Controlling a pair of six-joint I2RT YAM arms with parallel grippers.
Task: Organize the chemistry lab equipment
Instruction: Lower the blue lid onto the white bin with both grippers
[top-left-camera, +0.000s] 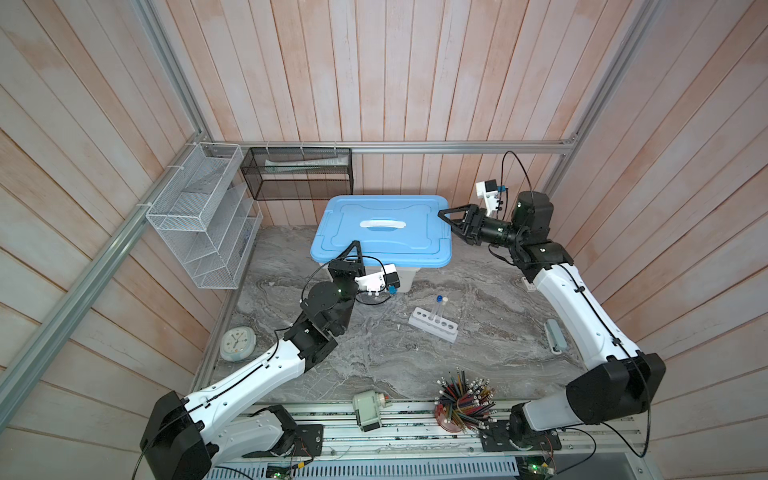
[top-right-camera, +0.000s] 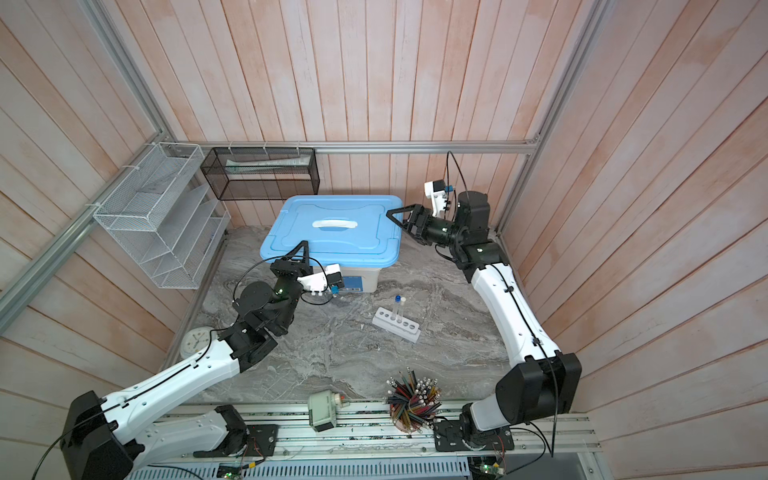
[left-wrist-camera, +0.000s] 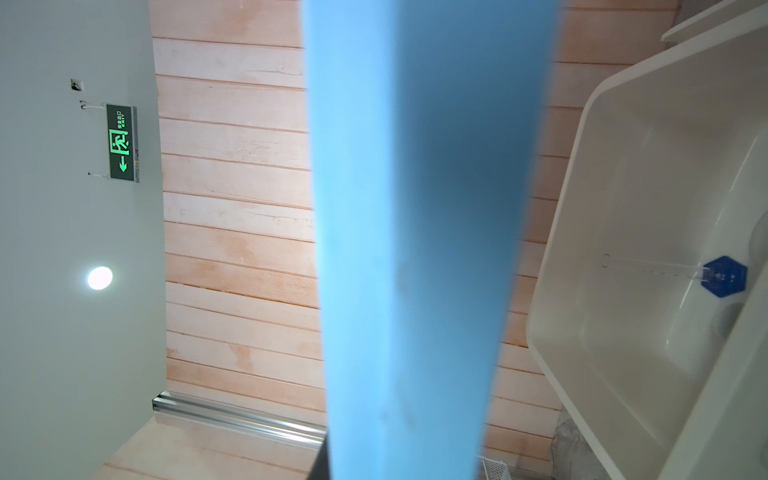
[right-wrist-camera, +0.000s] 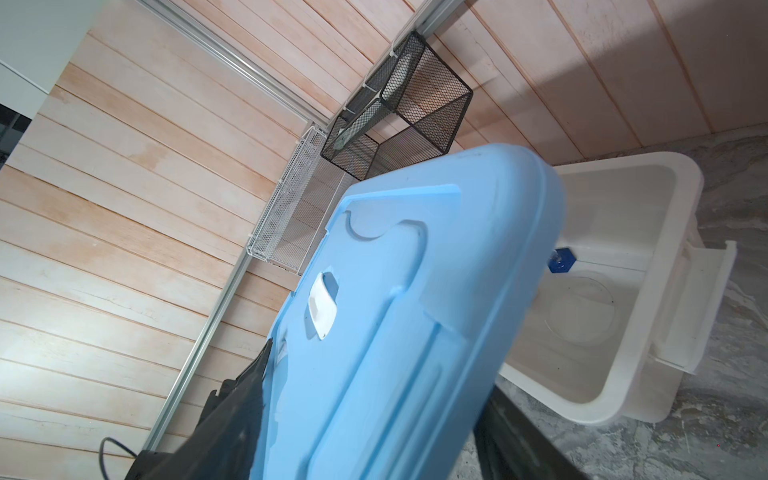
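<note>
- White rack (top-left-camera: 432, 329), holding both capped tubes (top-left-camera: 438, 309), stands at the white bin's (top-left-camera: 406, 277) 5 o'clock.
- Left tool (top-left-camera: 356, 245) pinches the blue lid (top-left-camera: 390, 245) at 7 o'clock.
- Blue-based cylinder (left-wrist-camera: 725, 276) sits inside the bin.
- Right tool (top-left-camera: 445, 222), jaws wide, straddles the lid's 3 o'clock corner.

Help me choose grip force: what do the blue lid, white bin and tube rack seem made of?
Blue lid: moulded plastic, matte, ribbed contours. White bin: smooth plastic, slightly glossy, soft sheen. Tube rack: likely white plastic, semi-matte; too small for certainty.
</note>
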